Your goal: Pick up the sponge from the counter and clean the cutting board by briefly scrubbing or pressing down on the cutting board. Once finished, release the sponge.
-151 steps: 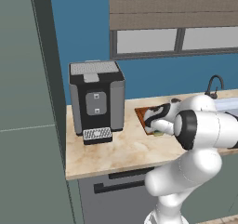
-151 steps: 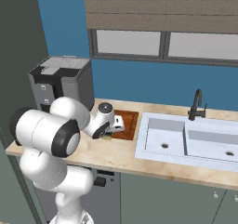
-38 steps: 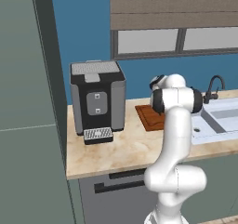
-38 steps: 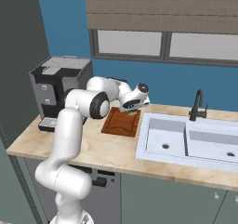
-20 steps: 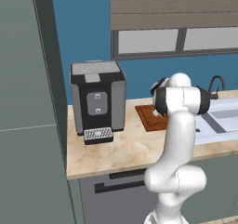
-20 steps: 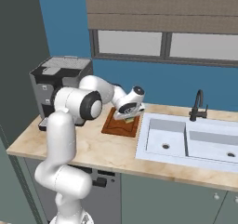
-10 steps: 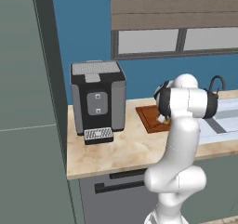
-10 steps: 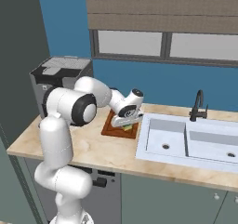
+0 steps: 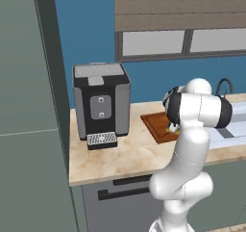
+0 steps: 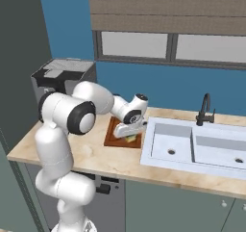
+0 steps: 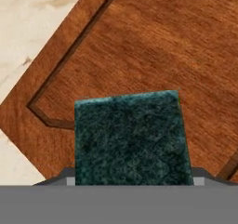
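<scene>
change: arm has swung down and back from above the board's far edge; hand (image 10: pixel 129 132) now low over the board, nearer its sink-side half than it was a moment ago
sponge: (image 11: pixel 132 139) green scrub face toward the camera, sits between the fingers; yellow body peeks out under the hand in the right base view (image 10: pixel 131 138)
hand state: pinching the sponge, fingers on its two sides, not spread wide
board: (image 10: pixel 114 132) reddish wood, groove inside the edge, flat on the desk (image 10: pixel 96 161) between coffee machine (image 9: pixel 102 103) and sink (image 10: pixel 192 151)
key relation: sponge directly below the hand, board directly below the sponge; looks touching or just above the wood, can't tell which
sponge axis: no clear long axis in the hand view; its edges sit skewed to the board's groove
board corner: (image 11: pixel 28 109) lower left in the hand view, bare desk beyond
step: scrubbing or pressing, judged; release not yet done
next: short press or rub, then let go onto the board
risk: board may slide on the desk
</scene>
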Motion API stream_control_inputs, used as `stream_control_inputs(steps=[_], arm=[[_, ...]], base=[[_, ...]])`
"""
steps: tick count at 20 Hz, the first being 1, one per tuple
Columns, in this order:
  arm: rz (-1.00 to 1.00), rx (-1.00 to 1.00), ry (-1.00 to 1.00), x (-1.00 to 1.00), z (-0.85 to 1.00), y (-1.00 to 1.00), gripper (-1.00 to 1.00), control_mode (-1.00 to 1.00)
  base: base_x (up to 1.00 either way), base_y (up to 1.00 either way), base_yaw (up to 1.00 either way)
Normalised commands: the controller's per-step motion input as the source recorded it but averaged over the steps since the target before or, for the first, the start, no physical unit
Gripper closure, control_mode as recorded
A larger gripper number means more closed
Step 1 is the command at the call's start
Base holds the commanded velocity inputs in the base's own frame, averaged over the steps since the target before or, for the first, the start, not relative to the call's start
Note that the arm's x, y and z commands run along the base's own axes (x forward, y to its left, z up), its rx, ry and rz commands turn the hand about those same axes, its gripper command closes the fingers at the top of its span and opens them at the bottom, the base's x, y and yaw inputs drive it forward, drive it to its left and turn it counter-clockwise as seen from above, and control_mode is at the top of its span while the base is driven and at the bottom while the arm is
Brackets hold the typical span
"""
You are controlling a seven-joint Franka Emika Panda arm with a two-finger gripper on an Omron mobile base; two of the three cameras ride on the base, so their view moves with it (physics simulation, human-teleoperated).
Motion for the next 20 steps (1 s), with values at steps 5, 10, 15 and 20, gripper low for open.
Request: stream_control_inputs(steps=[5,10,15,20], arm=[[0.09,0.0,0.07,-0.95,-0.32,0.01,1.0,-1.0],[0.1,0.0,0.0,-0.59,-0.05,0.09,1.0,-1.0],[0.12,0.0,0.0,-0.18,0.0,0.3,1.0,-1.0],[0.15,0.0,-0.01,0.0,0.0,0.3,1.0,-1.0]], base=[[0.0,0.0,0.0],[0.0,0.0,0.0],[0.0,0.0,0.0],[0.0,0.0,0.0]])
